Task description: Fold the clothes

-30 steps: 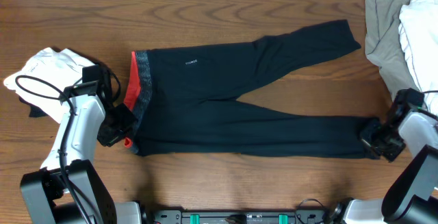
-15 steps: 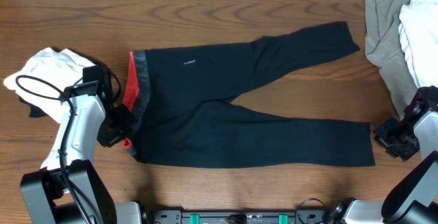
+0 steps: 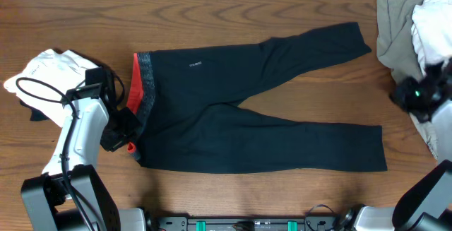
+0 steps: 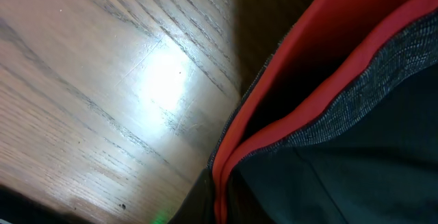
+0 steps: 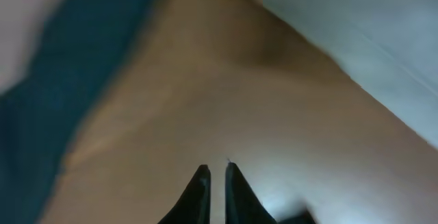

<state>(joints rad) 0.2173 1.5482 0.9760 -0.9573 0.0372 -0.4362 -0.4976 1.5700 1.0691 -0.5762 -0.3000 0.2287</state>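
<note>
Trousers (image 3: pixel 240 111) lie flat on desk (image 3: pixel 212 5) btwn my tools, waistband (image 3: pixel 145 83) end at L tool (image 3: pixel 120 133), clamped on its corner; R tool (image 5: pixel 213 172) over desk past leg hems, by garment heap (image 3: pixel 409 26), tips nearly together, empty.

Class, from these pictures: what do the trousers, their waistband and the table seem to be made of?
Trousers: soft matte dark fabric, probably knit; lies limp.
Waistband: speckled grey, knit-like weave, red-orange edging.
Table: wood or wood-look; grain lines, glossy glare.
</note>
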